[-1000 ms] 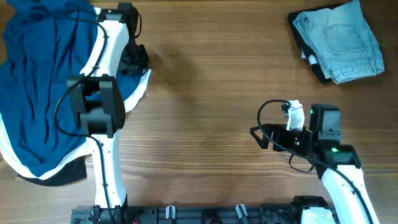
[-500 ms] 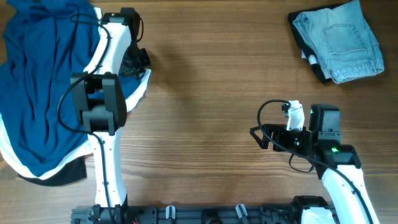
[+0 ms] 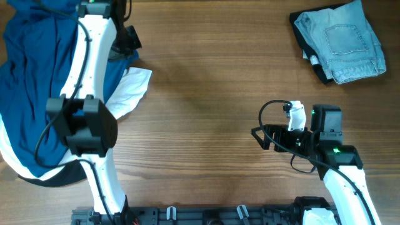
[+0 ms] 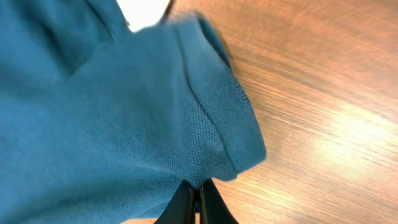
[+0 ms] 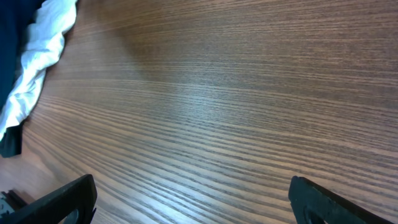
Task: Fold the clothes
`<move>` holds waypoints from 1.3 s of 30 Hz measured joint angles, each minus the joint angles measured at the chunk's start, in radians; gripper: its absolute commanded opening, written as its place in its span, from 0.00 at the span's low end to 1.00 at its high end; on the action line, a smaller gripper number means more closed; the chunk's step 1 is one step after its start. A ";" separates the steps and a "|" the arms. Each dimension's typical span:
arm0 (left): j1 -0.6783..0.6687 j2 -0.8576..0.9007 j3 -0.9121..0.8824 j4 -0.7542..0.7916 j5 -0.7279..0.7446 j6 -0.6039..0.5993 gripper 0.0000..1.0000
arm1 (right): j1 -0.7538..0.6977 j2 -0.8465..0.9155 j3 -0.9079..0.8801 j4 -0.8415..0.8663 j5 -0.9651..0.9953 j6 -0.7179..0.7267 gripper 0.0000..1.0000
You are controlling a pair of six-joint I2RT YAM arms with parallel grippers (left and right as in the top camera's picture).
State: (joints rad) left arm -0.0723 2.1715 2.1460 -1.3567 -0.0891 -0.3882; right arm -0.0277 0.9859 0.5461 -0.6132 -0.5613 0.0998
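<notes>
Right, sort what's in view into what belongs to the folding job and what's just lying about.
In the job:
- blue shirt, lying unfolded on the left
- left pincer, shut on the shirt's edge
- white cloth poking out from under the shirt

Lying about:
- folded jeans, resting on a dark garment
- right pincer, open over the bare table

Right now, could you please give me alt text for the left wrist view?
The left end effector, at the bottom edge, is pinched shut on a blue shirt near its ribbed cuff. The shirt fills the left, the wooden table shows on the right, and white fabric peeks in at the top.
</notes>
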 measured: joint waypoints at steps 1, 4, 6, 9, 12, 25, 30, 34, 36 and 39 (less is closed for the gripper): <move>-0.003 -0.018 0.000 -0.002 -0.003 0.000 0.04 | 0.000 0.000 0.000 0.000 0.000 0.000 1.00; -0.037 -0.053 0.000 -0.001 -0.049 -0.001 0.04 | 0.000 0.000 0.000 0.010 0.000 0.000 1.00; -0.090 -0.077 0.000 0.008 -0.106 -0.003 0.04 | 0.000 0.001 0.000 0.015 0.000 0.000 1.00; -0.190 -0.138 0.000 0.057 -0.198 -0.004 0.04 | 0.000 0.001 0.000 0.017 0.000 0.000 1.00; -0.270 -0.210 0.000 0.117 -0.262 -0.007 0.04 | 0.000 0.001 0.000 0.016 0.000 0.000 1.00; -0.013 -0.135 0.000 -0.029 -0.099 -0.015 0.38 | 0.000 0.002 0.001 0.016 0.000 0.000 1.00; 0.002 0.014 0.000 -0.043 -0.039 -0.014 0.50 | 0.000 0.002 0.001 0.016 0.000 0.000 1.00; 0.003 0.111 0.000 -0.046 -0.019 -0.010 0.49 | 0.000 0.002 0.001 0.016 0.000 0.000 1.00; 0.005 0.138 0.000 -0.047 -0.005 -0.006 0.49 | 0.000 0.002 0.001 0.016 0.000 0.000 1.00; 0.006 0.149 0.000 -0.047 0.018 0.002 0.50 | 0.000 0.002 0.001 0.016 0.000 0.000 1.00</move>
State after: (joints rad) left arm -0.0658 2.3203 2.1460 -1.4036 -0.0715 -0.3862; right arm -0.0277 0.9874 0.5468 -0.5976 -0.5613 0.0998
